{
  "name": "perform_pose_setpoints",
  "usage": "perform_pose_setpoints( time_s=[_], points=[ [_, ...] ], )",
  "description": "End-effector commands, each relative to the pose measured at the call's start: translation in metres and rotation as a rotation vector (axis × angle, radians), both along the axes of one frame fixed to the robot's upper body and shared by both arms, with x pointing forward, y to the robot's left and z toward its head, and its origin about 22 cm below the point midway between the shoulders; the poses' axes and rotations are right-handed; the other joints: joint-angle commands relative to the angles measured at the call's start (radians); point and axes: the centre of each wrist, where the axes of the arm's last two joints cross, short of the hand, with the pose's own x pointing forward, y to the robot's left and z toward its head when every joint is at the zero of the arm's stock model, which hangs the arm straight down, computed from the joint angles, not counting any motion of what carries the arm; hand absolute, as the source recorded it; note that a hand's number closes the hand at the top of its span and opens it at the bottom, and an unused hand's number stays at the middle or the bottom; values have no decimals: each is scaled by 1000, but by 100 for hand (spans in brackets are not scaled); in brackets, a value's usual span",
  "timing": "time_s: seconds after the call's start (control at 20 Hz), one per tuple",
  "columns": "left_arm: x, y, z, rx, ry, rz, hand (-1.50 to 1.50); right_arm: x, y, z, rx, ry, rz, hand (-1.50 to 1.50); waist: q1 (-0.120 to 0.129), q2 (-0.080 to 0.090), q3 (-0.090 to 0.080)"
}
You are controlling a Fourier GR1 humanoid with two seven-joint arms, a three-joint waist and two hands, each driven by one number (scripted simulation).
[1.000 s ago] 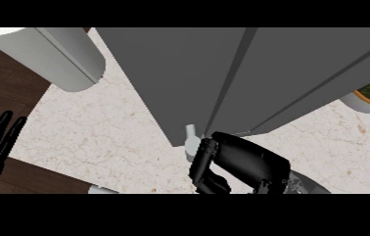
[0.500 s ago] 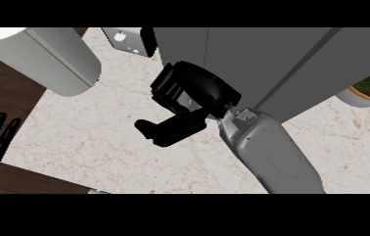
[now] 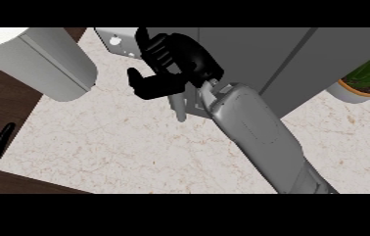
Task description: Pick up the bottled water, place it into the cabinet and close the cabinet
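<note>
The right hand [image 3: 177, 66] has risen from the view's lower edge up across the tabletop [image 3: 130, 142] to the cabinet [image 3: 289, 63] front.

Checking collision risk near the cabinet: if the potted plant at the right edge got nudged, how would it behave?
The potted plant looks squat and rounded, so it would probably slide rather than tip. Its leaves likely bend easily. Only part of it shows, so its weight is uncertain.

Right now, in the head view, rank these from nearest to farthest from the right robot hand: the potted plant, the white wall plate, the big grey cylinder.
From the right robot hand:
1. White wall plate, just left of the hand, at the top.
2. Big grey cylinder, farther left, at the upper left.
3. Potted plant, far off at the right edge.
</note>
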Motion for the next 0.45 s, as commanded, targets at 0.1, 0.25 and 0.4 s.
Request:
perform_pose_setpoints(
  time_s=[0.1,0.25,0.4],
  points=[
    [-3,9,1,0,6,13,-150,34,-4,15,133,13,-212,-150,-11,20,-3],
    [-6,7,0,-12,-1,15,-150,35,-3,20,181,38,-230,-150,-14,16,-2],
    [-8,4,-3,-9,2,3,-150,35,1,15,194,37,-225,-150,-15,24,-2]
  ],
)
